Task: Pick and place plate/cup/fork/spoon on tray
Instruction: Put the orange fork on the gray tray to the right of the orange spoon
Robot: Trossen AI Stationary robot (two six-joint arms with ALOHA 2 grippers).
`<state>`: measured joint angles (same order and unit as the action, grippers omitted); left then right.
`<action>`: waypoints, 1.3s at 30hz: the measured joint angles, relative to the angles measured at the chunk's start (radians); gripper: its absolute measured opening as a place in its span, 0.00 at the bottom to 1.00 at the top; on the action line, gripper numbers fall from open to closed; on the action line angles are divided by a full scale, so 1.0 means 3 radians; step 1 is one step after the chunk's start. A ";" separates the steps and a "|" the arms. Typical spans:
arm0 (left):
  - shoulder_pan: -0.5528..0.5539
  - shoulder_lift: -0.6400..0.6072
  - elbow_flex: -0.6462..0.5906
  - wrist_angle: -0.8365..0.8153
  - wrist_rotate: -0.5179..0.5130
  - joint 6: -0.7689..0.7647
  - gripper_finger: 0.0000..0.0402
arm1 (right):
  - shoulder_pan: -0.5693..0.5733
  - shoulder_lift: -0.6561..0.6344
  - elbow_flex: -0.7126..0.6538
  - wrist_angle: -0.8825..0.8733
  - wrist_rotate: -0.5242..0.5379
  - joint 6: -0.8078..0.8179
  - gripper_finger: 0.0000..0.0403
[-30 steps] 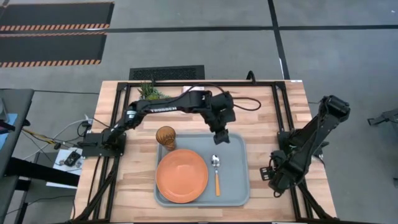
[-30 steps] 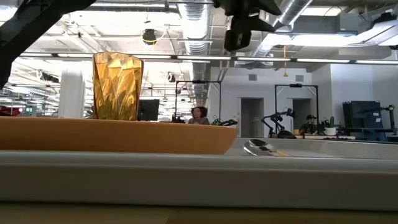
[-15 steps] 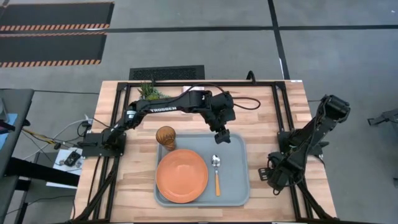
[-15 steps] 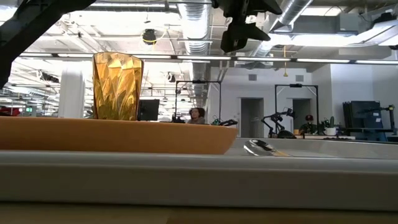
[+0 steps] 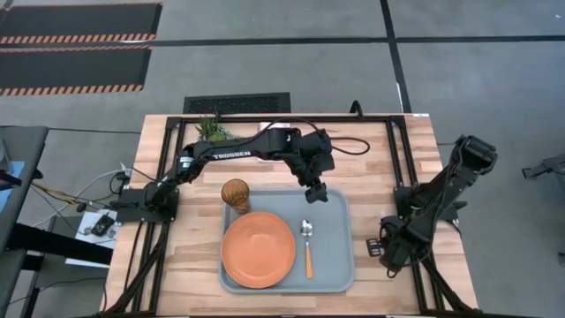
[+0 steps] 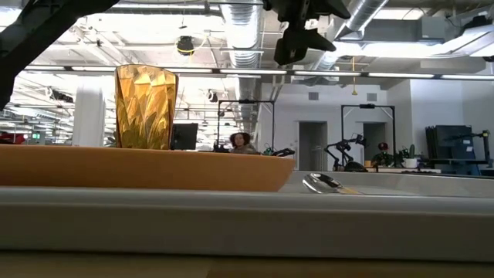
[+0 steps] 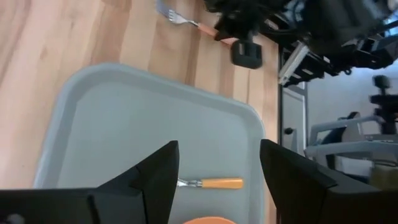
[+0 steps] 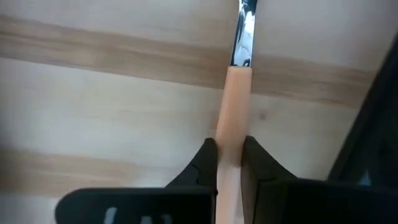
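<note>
The pale blue-grey tray [image 5: 335, 265] lies mid-table. On it rest the orange plate [image 5: 258, 250], the amber cup [image 5: 236, 194], standing upright at its far left, and the spoon [image 5: 306, 238], lying flat right of the plate. My left gripper [image 5: 316, 191] hangs open above the tray's far right corner with nothing between its fingers. The fork [image 7: 186, 20] lies on the bare wood right of the tray, where my right gripper [image 5: 378, 251] is down at the table and shut on it. The high view hides the fork under that gripper. My right gripper pinches the fork's orange handle [image 8: 233, 106] between its two fingers [image 8: 208, 158], one on each long side, toward the handle's free end. It points almost straight down. The fork lies flat on the wood, its metal neck [image 8: 244, 31] pointing away from the fingers.
A small green potted plant [image 5: 212, 130] stands at the table's far left. Black frame rails [image 5: 402, 159] run along the table's edges, one close behind my right gripper. In the low view a person [image 6: 241, 141] shows far off in the room.
My left gripper has opened wider over the tray's far right corner. The plate, cup and spoon have stayed where they were.
</note>
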<state>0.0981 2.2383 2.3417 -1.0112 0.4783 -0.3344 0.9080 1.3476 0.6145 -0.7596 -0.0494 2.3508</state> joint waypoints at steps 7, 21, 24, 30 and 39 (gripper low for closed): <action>0.0081 0.0000 -0.0075 0.0180 -0.0079 -0.0213 0.52 | -0.0056 -0.0005 0.0727 -0.0888 0.0653 -0.0138 0.08; 0.0159 0.0015 -0.0336 0.1263 0.0208 -0.0921 0.52 | -0.0644 -0.0009 0.1795 -0.1788 0.1493 -0.1365 0.08; 0.0137 0.0023 -0.0351 0.1116 0.0193 -0.0853 0.52 | -0.0781 -0.0009 0.1832 -0.1721 0.1484 -0.1655 0.08; 0.0110 0.0023 -0.0351 0.1059 0.0035 -0.0758 0.52 | -0.0971 -0.0009 0.1845 -0.1309 0.1405 -0.2456 0.10; 0.0115 0.0023 -0.0351 0.1079 0.0023 -0.0792 0.52 | -0.1071 -0.0009 0.1849 -0.1115 0.1368 -0.2778 0.12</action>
<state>0.1326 2.2452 2.2364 -0.6874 0.4850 -0.5720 0.5867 1.3449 1.1690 -1.0940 0.3612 1.5173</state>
